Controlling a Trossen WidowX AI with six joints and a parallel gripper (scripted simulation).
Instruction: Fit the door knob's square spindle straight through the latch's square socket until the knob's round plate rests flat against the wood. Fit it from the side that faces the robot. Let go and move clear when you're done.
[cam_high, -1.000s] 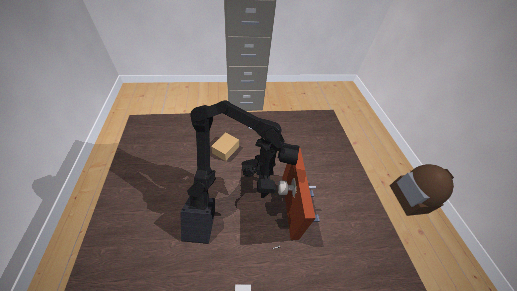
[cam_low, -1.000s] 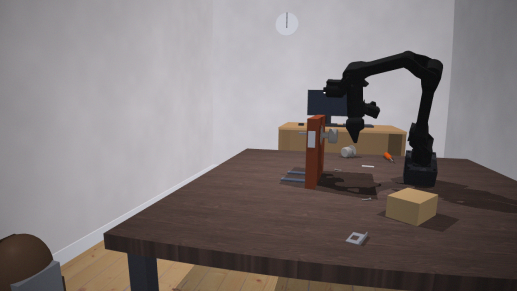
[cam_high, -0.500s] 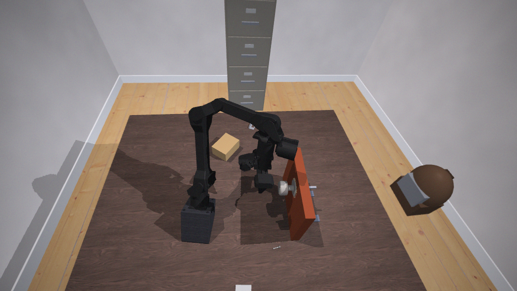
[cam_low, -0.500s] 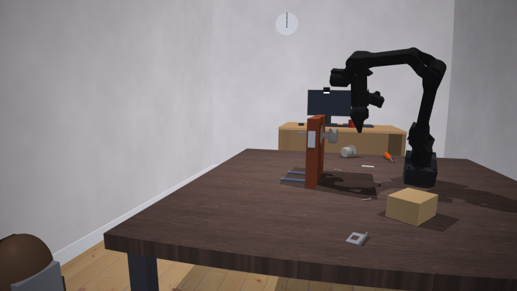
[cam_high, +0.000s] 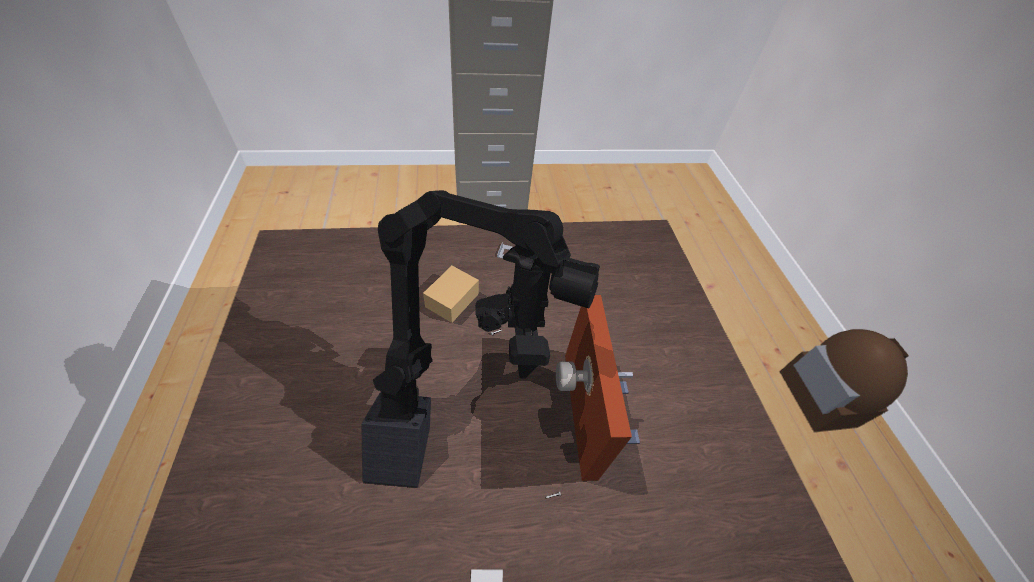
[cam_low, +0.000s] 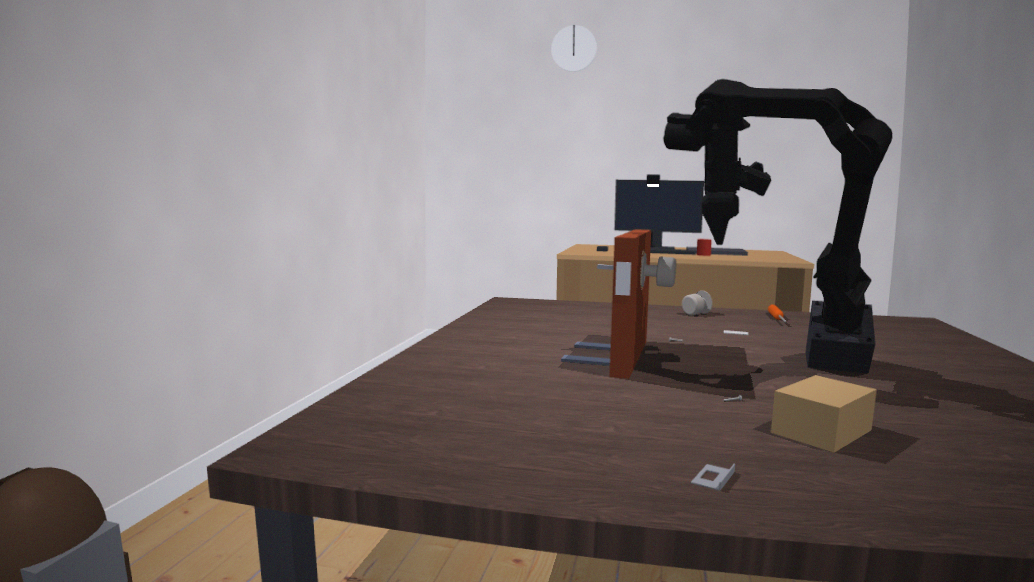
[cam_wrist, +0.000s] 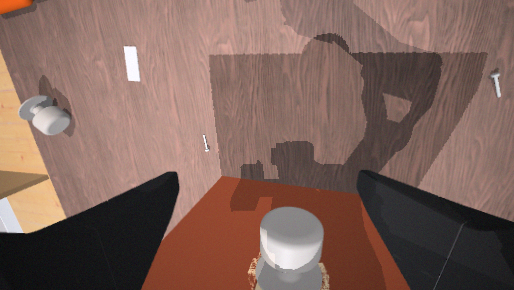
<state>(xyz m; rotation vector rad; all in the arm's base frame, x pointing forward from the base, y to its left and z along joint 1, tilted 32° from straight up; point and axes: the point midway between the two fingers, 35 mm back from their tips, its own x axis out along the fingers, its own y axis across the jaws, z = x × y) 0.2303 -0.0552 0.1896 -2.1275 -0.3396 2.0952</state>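
Door knob (cam_high: 566, 376) sits in the red-brown wood panel (cam_high: 604, 404) on the robot-facing side; round plate (cam_high: 585, 375) looks about flush w/ the wood. Its axis runs horizontal, across the table. Gripper (cam_low: 720, 232) hangs above and robot-side of it, pointing down. Jaws wide, holding nothing, well apart from the knob.

The door (cam_high: 596, 390) stands upright near the middle of the worktop (cam_high: 723, 462), the knob (cam_high: 568, 376) seated in its robot-facing side. The hand (cam_high: 526, 368) hangs open above and just beside the knob — apart from it. A box (cam_high: 450, 292) lies to the side of the arm's base (cam_high: 376, 473).
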